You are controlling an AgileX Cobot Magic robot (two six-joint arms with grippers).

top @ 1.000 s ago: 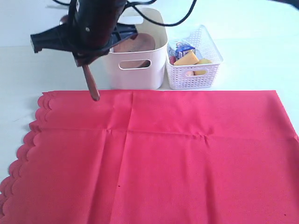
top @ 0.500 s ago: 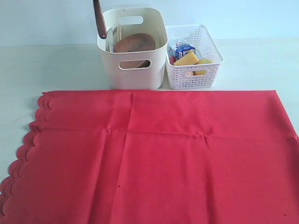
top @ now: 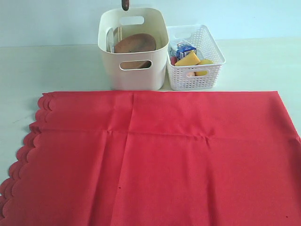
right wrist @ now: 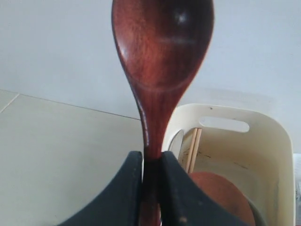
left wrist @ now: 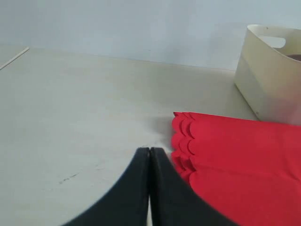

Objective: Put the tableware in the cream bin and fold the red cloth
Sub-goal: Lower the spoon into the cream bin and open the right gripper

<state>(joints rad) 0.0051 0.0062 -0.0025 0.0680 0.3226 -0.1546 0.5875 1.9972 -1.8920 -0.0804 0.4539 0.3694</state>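
Between clamped jaws of the right gripper (right wrist: 151, 159) stands the dark wooden spoon (right wrist: 162, 47); left gripper (left wrist: 149, 155) closed.

No legible txt anywhere; print on milk carton (top: 187, 49) too small, blurry.

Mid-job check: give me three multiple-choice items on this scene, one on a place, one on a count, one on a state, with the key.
1. In the exterior view, what stands right of the cream bin? A. white lattice basket B. another cream bin C. nothing
2. How many grippers hold something? A. none B. one C. two
3. The red cloth lies: A. spread flat B. folded in half C. bunched up
Key: 1 A, the two stand side by side; 2 B, the right gripper is shut on the wooden spoon, the left gripper shut on nothing; 3 A, it lies open with only creases.
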